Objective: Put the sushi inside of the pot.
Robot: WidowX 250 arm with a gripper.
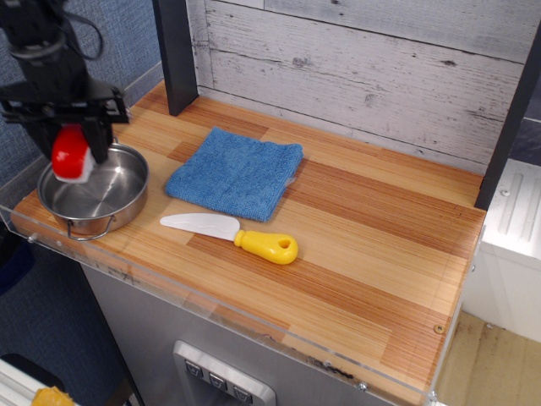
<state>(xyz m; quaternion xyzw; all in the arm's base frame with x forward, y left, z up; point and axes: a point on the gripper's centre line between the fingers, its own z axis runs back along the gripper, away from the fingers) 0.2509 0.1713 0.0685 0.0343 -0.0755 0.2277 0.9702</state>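
Note:
The sushi has a glossy red top and a white base. My gripper is shut on it and holds it upright just above the pot's back left part. The pot is a shallow shiny steel pot with two wire loop handles. It stands at the left front corner of the wooden counter, and nothing lies inside it.
A folded blue cloth lies right of the pot. A white toy knife with a yellow handle lies in front of the cloth. A dark post stands behind. A clear plastic lip runs along the counter's front edge.

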